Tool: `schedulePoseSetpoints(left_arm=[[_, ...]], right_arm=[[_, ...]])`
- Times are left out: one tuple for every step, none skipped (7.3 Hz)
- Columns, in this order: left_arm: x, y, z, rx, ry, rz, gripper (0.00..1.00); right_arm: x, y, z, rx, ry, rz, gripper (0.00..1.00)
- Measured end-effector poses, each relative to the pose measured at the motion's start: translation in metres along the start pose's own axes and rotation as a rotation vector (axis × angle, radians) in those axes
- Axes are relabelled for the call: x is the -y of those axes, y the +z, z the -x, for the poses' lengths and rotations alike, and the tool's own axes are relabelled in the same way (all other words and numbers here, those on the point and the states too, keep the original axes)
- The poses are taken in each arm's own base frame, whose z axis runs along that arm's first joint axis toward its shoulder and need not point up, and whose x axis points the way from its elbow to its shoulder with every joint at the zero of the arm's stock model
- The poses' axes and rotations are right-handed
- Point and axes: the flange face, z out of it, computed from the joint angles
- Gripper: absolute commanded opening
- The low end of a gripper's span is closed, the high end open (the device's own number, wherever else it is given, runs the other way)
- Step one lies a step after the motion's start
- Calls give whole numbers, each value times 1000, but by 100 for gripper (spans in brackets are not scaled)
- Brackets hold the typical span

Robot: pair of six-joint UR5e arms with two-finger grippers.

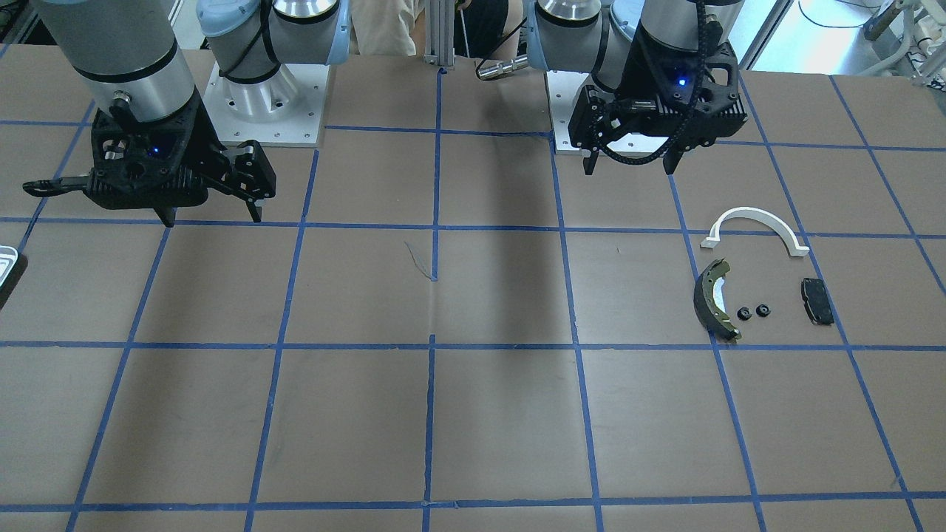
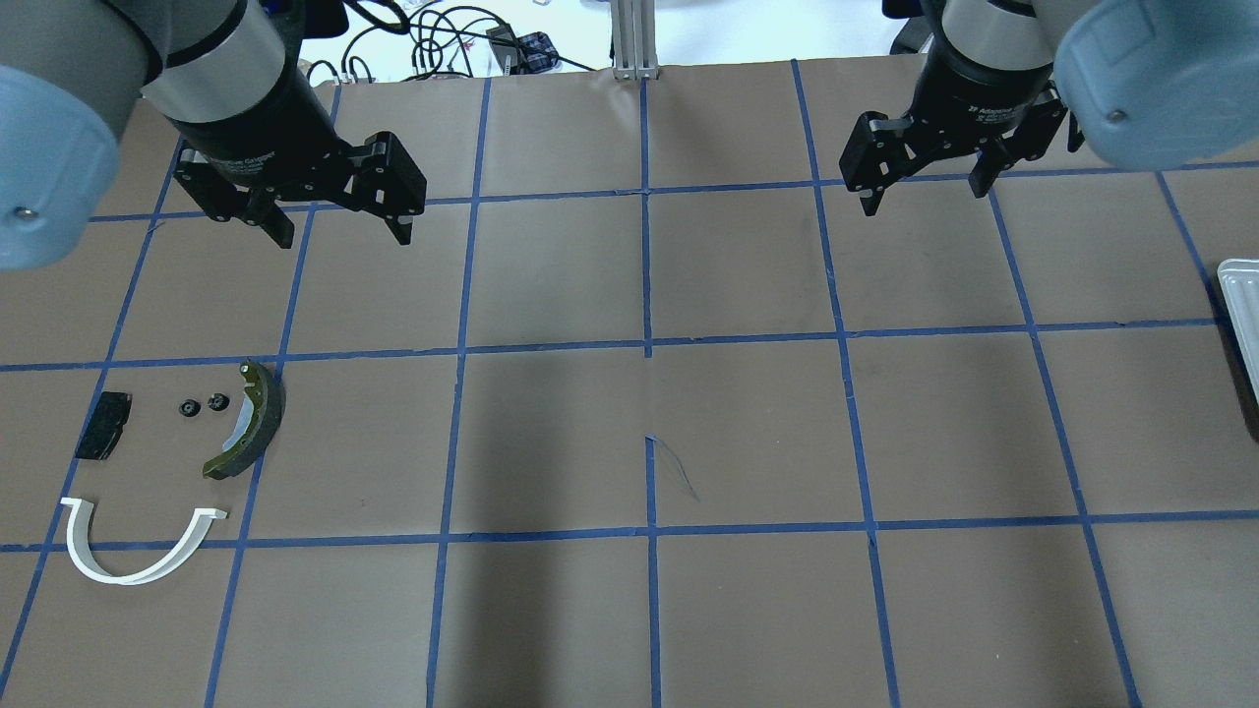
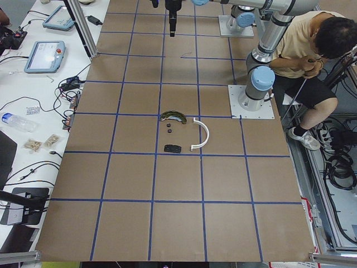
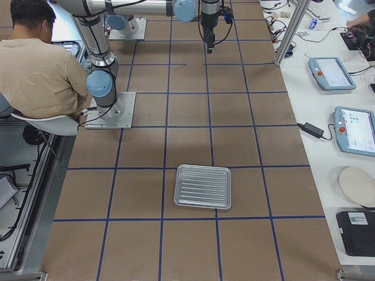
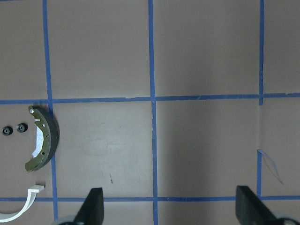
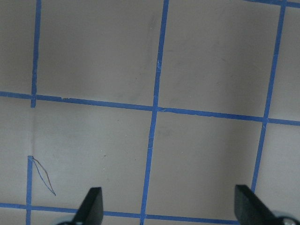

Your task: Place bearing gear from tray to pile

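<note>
The silvery tray lies empty at the table's right end; only a sliver of it shows in the overhead view. The pile lies at the left: a white arch, a dark brake shoe with an olive rim, a black pad and two small black bearing gears between pad and shoe. My left gripper is open and empty, raised beyond the pile. My right gripper is open and empty, raised over bare table, left of the tray.
The brown table is marked in squares with blue tape. A seated person is behind the robot bases. Tablets and cables lie on the side bench.
</note>
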Motion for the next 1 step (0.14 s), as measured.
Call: schedulePoseSetpoints(left_arm=[[-1, 2, -1, -8, -2, 7, 100]], right_arm=[[0, 0, 0, 0, 0, 0, 100]])
